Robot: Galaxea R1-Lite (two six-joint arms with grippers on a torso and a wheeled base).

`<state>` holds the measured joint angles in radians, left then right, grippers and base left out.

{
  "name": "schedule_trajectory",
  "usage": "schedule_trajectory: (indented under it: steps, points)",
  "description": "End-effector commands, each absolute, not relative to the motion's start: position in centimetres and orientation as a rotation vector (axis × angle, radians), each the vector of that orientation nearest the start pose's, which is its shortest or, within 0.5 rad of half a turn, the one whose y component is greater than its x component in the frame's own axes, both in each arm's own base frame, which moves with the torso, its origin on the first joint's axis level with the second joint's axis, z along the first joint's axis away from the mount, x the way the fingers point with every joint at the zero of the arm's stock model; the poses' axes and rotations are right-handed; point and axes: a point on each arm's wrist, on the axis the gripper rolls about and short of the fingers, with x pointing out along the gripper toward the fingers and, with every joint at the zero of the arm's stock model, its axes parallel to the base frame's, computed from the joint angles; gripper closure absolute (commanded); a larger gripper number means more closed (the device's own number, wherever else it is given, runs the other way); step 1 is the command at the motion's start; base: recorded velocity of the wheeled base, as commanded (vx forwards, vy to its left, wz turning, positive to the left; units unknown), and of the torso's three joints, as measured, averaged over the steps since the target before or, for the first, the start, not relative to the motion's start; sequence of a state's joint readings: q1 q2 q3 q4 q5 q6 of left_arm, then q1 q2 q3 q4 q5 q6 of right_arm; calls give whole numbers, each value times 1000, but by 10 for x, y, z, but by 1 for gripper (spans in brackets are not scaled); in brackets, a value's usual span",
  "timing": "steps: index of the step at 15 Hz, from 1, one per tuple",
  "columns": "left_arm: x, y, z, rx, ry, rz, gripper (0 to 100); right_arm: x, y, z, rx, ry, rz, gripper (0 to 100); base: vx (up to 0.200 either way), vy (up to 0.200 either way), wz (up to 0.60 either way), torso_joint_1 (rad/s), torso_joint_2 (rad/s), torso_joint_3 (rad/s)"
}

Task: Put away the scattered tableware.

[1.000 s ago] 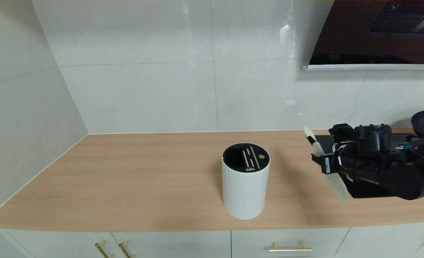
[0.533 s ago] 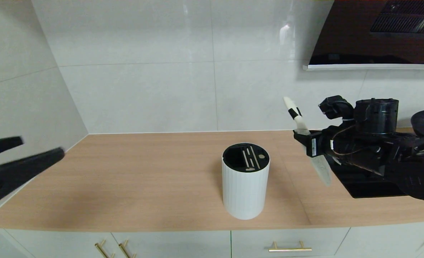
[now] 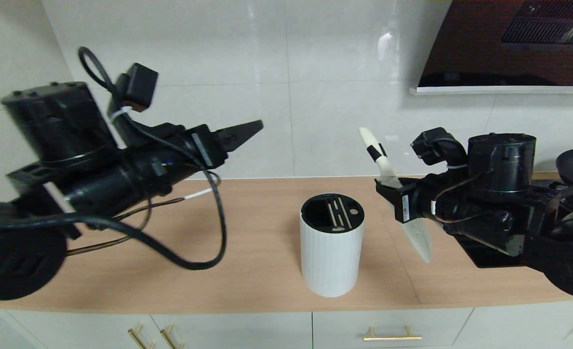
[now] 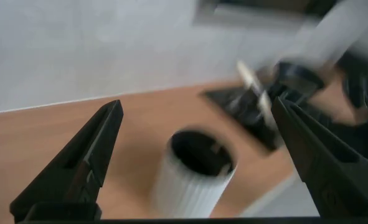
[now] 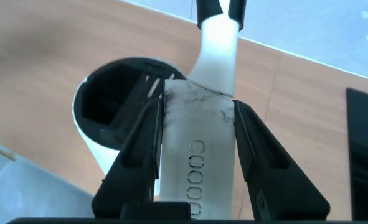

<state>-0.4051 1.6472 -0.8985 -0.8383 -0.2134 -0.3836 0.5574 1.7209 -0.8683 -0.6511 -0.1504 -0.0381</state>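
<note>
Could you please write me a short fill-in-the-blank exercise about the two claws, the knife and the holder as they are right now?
1. The right claw is ____ on the white knife.
2. The knife's blade points ____, toward the wooden counter.
3. The left claw is ____ and holds nothing.
4. The ribbed white holder has a slotted top coloured ____.

Missing words: shut; down; open; black.

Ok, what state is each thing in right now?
Right gripper: shut on the white knife.
White knife: off the countertop, blade tilted down.
Left gripper: open, empty, in the air above the countertop.
Knife holder: upright on the countertop, knife not yet in it.
</note>
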Motion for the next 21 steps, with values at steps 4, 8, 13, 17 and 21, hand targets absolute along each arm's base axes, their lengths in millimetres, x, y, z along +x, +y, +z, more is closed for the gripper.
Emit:
schedule_trajectory:
  steps: [4,8,13,17,21]
  points:
    - [304,-170,218,-461,121,-828,0,244,183,207,-78,149,491,100,0,0,0,0,0,0]
    - [299,-170,217,-500,184,-936,0,238,193,203,-82,160,522,100,0,0,0,0,0,0]
    - [297,-187,203,-542,268,-1021,0,224,211,201,-64,173,585,100,0,0,0,0,0,0]
    - [310,-197,196,-550,247,-964,0,218,221,195,-69,189,590,100,0,0,0,0,0,0]
    - [305,-207,195,-549,242,-995,0,217,225,193,-68,191,597,100,0,0,0,0,0,0]
